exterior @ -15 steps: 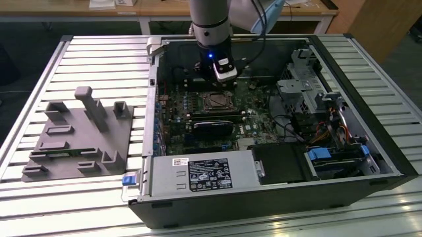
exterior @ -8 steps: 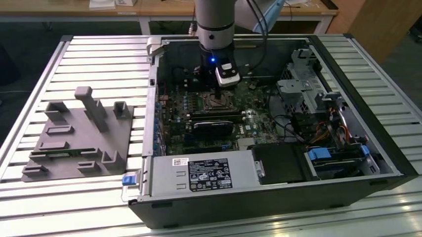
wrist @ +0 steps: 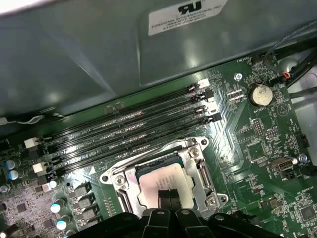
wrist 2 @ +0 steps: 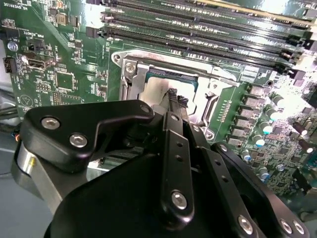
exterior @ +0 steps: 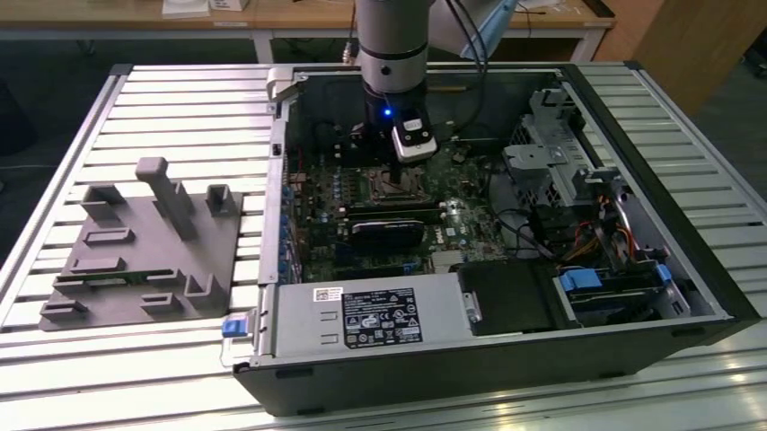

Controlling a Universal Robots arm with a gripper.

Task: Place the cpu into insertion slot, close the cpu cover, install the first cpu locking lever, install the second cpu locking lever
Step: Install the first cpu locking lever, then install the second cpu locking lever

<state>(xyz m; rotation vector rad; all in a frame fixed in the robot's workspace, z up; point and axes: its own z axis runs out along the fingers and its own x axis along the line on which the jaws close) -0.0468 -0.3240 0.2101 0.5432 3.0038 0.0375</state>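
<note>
CPU metal shows as a pale, dull grey square seated in the insertion slot, whose silvery rim and corner screws frame it on the green motherboard. The cpu cover lies down around the chip as a thin silvery frame, the chip's top showing through its window. In both wrist views the gripper comes in from the six o'clock edge, and its dark fingertips sit pressed together, nothing between them, right over the chip's near edge; whether they actually touch the metal I cannot tell. The gripper's black body hides the near side of the socket, so the levers along that side cannot be made out. In the second wrist view the chip is half covered by the fingers, and glare washes out its surface. Beyond the socket, toward twelve o'clock in the first wrist view, run four long black memory slots, then the grey case wall. In the exterior view the arm reaches down into the open computer case, the gripper just above the socket, and a grey fixture block lies at nine o'clock on the slatted table.
</note>
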